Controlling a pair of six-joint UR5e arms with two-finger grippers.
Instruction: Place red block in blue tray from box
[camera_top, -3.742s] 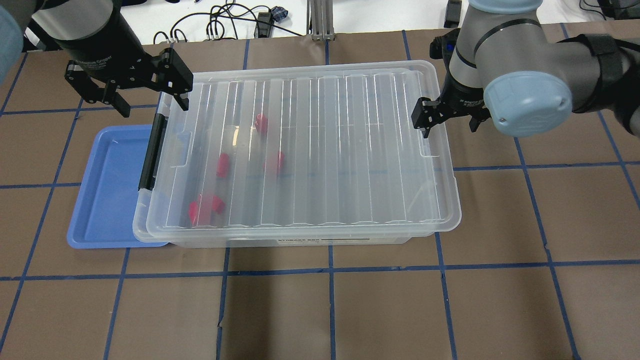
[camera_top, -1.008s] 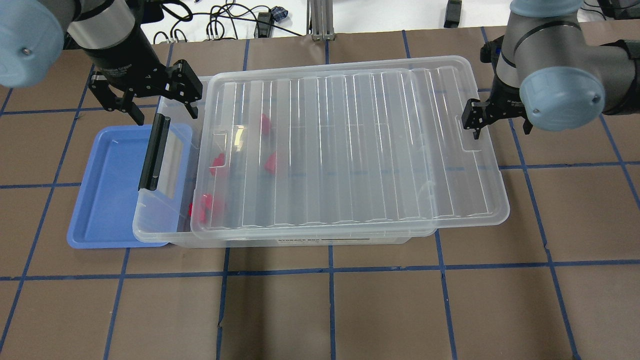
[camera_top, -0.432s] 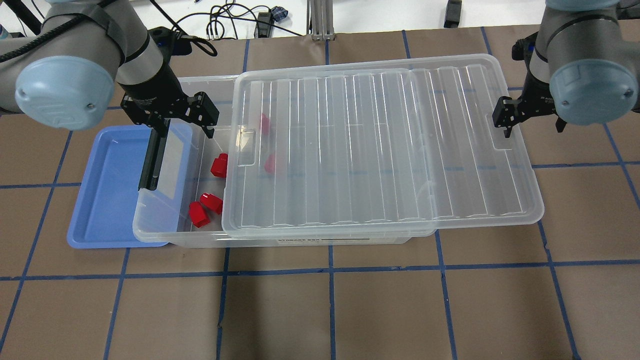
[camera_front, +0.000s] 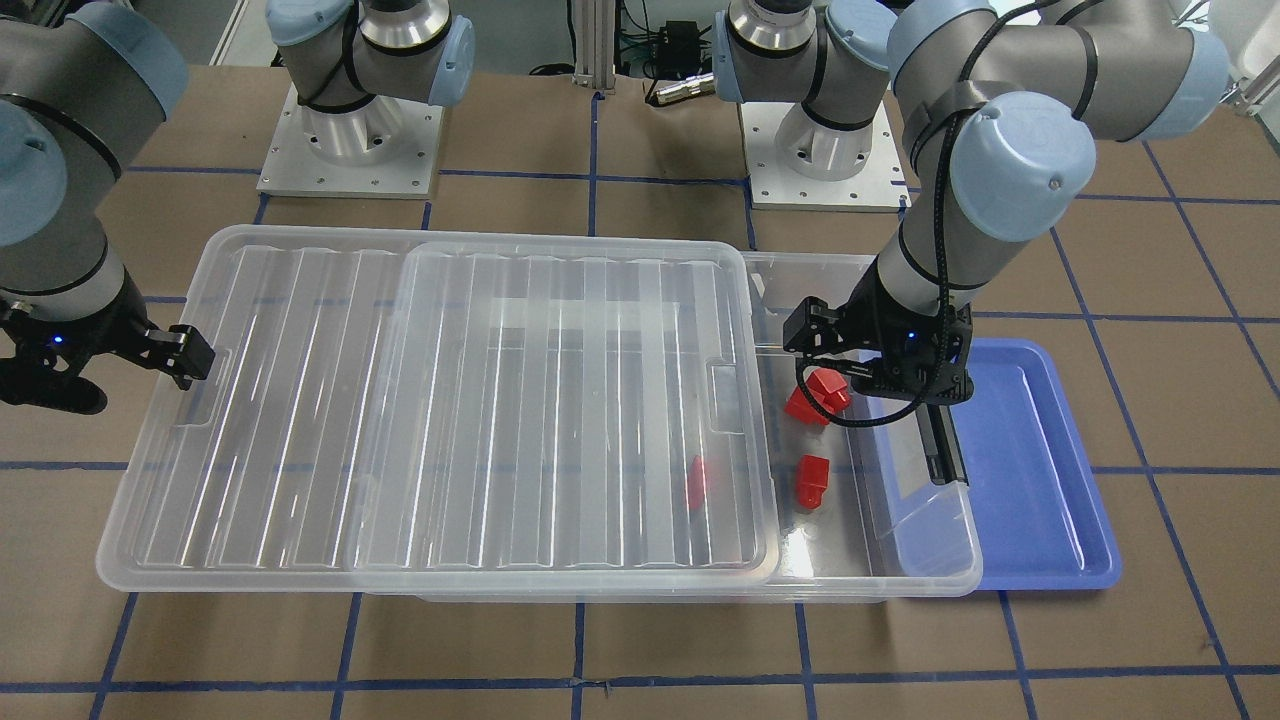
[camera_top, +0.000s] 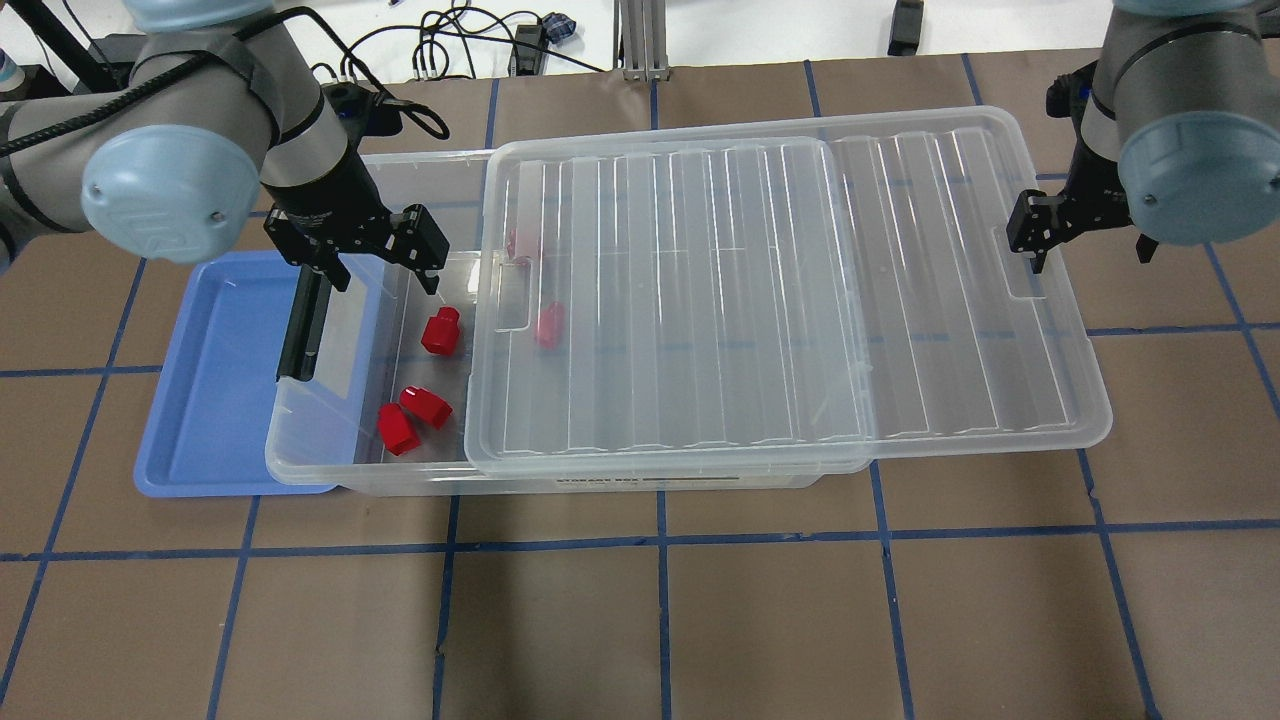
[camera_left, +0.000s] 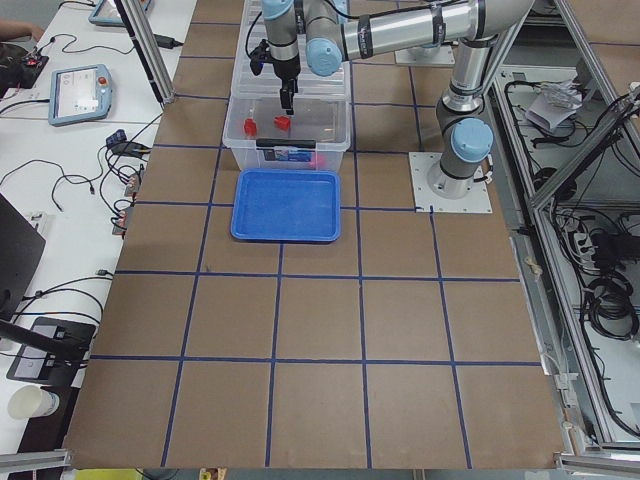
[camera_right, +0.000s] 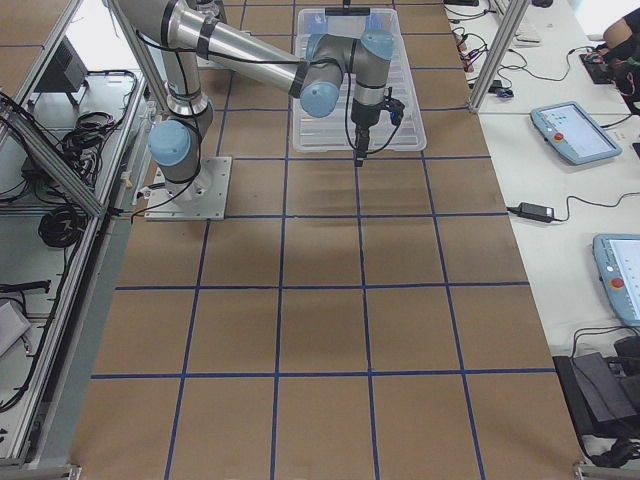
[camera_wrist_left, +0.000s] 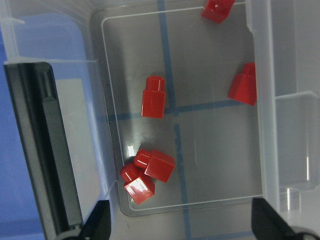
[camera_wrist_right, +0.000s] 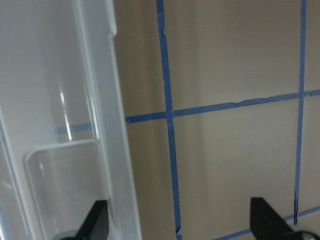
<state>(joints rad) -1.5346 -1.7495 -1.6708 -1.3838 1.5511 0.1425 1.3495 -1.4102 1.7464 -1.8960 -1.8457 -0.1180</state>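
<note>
The box (camera_top: 330, 472) is a clear bin whose ribbed lid (camera_top: 790, 290) is slid to the right, leaving the left end uncovered. A single red block (camera_top: 440, 330) lies there, also in the left wrist view (camera_wrist_left: 153, 97). Paired red blocks (camera_top: 410, 415) lie nearer the front wall. Two more red blocks (camera_top: 548, 323) show blurred under the lid. My left gripper (camera_top: 385, 268) is open and empty, above the uncovered end, just behind the single block. The blue tray (camera_top: 210, 390) lies left of the box, partly under it. My right gripper (camera_top: 1090, 245) is open, with one finger in the lid's right-end notch.
The box's black latch (camera_top: 300, 320) stands up at its left end, between the uncovered part and the tray. The lid overhangs the box's right end (camera_front: 150, 500). The table (camera_top: 660, 620) is brown with blue tape lines. Cables lie behind the table.
The lid has slid further right along with my right gripper, uncovering more of the box's left end. My left gripper has moved right and forward, from beside the latch to over the uncovered end.
</note>
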